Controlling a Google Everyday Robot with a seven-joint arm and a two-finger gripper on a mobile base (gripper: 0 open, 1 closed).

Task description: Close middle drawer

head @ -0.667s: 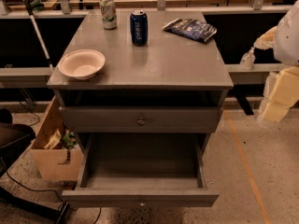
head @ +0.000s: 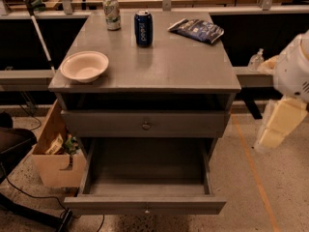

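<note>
The middle drawer (head: 145,168) of the grey cabinet is pulled far out and its inside is empty. Its flat front (head: 96,205) faces me at the bottom of the view, with a small round knob (head: 146,210) at centre. The drawer above it (head: 106,123), with its own knob (head: 146,125), is closed. The lowest drawer is hidden beneath. My gripper (head: 276,127) shows as a blurred cream shape under a white arm part (head: 295,71) to the right of the cabinet, apart from the drawer and above the floor.
On the cabinet top (head: 183,66) stand a white bowl (head: 84,65), a blue can (head: 143,28), a pale can (head: 112,12) and a dark snack bag (head: 197,30). An open cardboard box (head: 54,166) sits on the floor at the left. A bottle (head: 255,60) stands on a shelf at the right.
My arm and gripper have moved down a little at the right of the cabinet. The drawers and the things on top have not moved.
</note>
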